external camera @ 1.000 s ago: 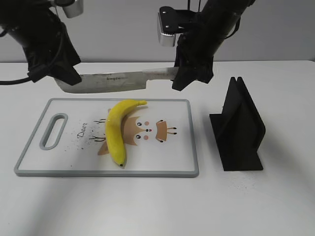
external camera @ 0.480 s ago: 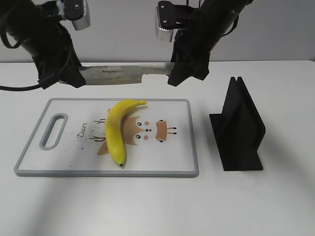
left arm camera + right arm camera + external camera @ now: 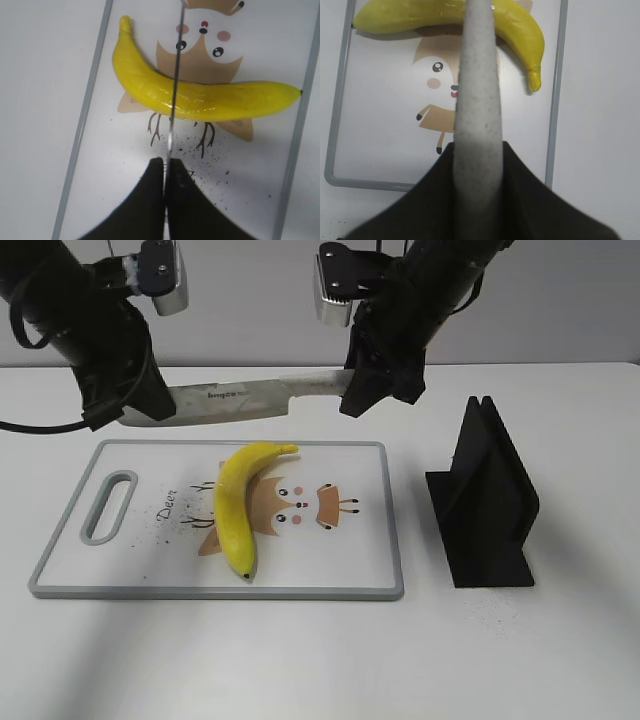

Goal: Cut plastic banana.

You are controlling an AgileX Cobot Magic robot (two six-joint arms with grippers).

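The yellow plastic banana (image 3: 240, 502) lies whole on the white cutting board (image 3: 340, 560), its stem toward the back. It also shows in the left wrist view (image 3: 200, 97) and the right wrist view (image 3: 515, 22). A large knife (image 3: 240, 398) hangs slightly tilted in the air above the board's back edge. My left gripper (image 3: 135, 408) is shut on the blade tip; the blade (image 3: 175, 75) shows edge-on above the banana. My right gripper (image 3: 365, 395) is shut on the knife's grey handle (image 3: 476, 100).
A black knife stand (image 3: 487, 500) stands on the white table right of the board. The board has a handle slot (image 3: 108, 505) at its left end and a deer print in the middle.
The left arm has come down and shifted slightly; the knife still slopes slightly, its tip lower than the handle, and sits a little higher. The banana has not moved.
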